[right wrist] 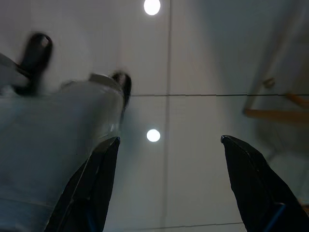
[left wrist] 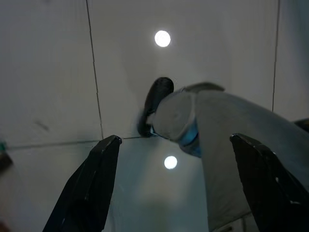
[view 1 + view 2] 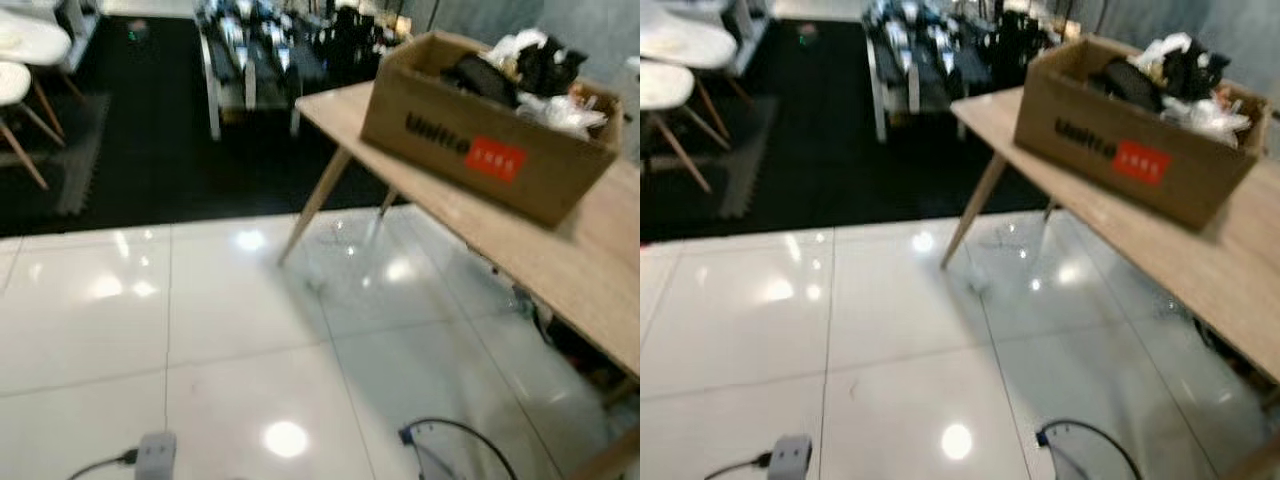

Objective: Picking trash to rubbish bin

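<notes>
— Left eye view: what is standing ahead?
— A brown cardboard box with a red label (image 3: 487, 128) is sitting on the light wooden table (image 3: 590, 262) to the right, crammed with black and white trash (image 3: 525, 72). Glossy white floor tiles (image 3: 200, 330) are spreading before it.
— And the grippers?
— The left gripper (image 2: 176, 186) is hanging over the tiles, jaws spread wide and holding nothing. The right gripper (image 1: 169, 186) is doing likewise, beside the robot's grey leg (image 1: 58, 140).

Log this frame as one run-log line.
phase: walking, no trash held | left gripper: open, over floor | right gripper: open, over floor | ahead: table with box of clutter | bin: unseen
</notes>
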Tool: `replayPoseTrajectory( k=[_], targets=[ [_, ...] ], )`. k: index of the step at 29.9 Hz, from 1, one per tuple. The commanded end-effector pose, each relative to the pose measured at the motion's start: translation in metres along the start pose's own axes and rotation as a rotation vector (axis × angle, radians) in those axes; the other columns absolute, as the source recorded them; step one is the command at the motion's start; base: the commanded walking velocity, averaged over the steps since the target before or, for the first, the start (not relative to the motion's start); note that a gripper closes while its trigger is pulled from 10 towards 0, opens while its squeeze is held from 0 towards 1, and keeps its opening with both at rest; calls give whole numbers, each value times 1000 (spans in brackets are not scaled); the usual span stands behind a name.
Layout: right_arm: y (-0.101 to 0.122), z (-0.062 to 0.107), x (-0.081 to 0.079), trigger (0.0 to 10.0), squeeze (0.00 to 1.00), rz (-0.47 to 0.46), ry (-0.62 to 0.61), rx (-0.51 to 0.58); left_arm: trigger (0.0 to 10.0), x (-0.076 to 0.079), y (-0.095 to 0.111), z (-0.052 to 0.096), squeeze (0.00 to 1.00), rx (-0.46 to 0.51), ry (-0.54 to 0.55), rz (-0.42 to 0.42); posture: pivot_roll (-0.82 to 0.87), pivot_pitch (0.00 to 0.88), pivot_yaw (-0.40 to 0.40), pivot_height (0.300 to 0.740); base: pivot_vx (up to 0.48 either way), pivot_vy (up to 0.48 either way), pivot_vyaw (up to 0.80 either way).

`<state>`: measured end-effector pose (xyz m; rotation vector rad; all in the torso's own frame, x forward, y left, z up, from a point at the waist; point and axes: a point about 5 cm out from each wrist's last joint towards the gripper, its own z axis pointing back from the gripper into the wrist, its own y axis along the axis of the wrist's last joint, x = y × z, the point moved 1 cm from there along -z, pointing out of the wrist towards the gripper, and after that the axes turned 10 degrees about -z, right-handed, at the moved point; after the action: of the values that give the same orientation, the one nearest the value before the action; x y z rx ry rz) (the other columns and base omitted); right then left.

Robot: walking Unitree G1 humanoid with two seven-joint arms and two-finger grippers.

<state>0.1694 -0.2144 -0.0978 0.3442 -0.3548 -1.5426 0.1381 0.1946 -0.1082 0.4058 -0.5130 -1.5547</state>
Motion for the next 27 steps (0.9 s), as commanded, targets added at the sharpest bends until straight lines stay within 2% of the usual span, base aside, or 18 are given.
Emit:
replayPoseTrajectory(
  k=[1,5,11,16,18,21,27],
  targets=[
    [-8,3,11,10000,0,4,-18,-23,10000,12,-19,2,0,-68,-40,6,204,108,-83,740,0,-307,775],
    [-19,8,30,10000,0,15,-35,-42,10000,12,-18,2,0,-63,-36,21,204,108,-83,740,0,-60,775],
    [-21,9,31,10000,0,24,-32,-48,10000,10,-17,2,0,-63,-32,19,199,106,-82,740,0,0,775],
    [-20,6,20,10000,0,44,-18,-49,10000,8,-17,2,0,-64,-30,14,199,102,-82,740,0,0,775],
    [-13,2,6,10000,0,56,-5,-43,10000,8,-17,3,0,-65,-29,11,199,99,-83,740,0,0,775],
    [-9,0,-3,10000,0,63,6,-36,10000,7,-17,3,0,-68,-27,9,198,98,-83,740,0,0,775],
    [-6,-1,-10,10000,0,70,15,-32,10000,6,-17,3,0,-70,-27,5,197,94,-86,740,0,0,775]
  ],
)
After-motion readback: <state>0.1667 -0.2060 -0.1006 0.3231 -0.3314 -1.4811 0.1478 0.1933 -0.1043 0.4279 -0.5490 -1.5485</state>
